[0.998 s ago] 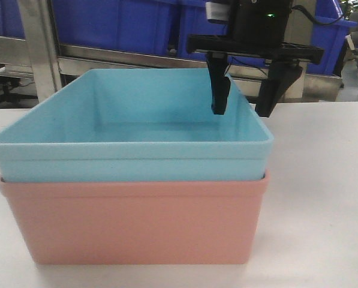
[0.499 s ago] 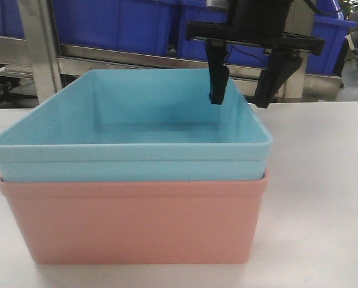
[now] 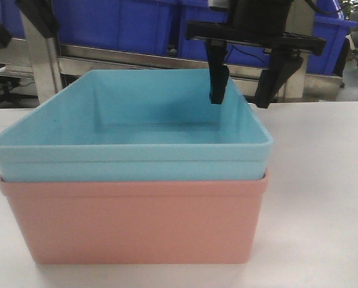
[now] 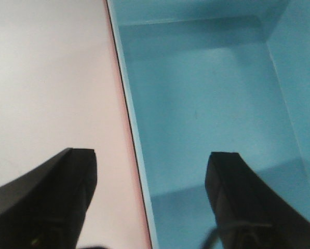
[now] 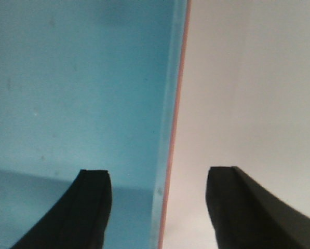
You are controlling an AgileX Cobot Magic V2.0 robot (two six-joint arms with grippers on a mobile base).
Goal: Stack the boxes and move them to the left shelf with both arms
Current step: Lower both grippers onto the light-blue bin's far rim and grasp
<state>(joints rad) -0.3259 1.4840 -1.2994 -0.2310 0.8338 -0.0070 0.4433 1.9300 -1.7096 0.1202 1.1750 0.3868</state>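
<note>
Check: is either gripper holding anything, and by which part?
Nothing is held. The left gripper and right gripper hang open, only the right straddling a side wall of the light blue rectangular plastic tub.

Upper box (image 3: 131, 153) nested in lower box (image 3: 131, 222), on table (image 3: 322, 180); bins (image 3: 119, 24) behind; right hand (image 3: 239, 101) straddling right wall.

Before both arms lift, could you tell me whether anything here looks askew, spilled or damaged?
Nothing stands out. The light blue tub sits level, nested in the pink tub on the table; no cracks or spills show. The left pincer and right pincer hang open, only the right straddling a side wall.
</note>
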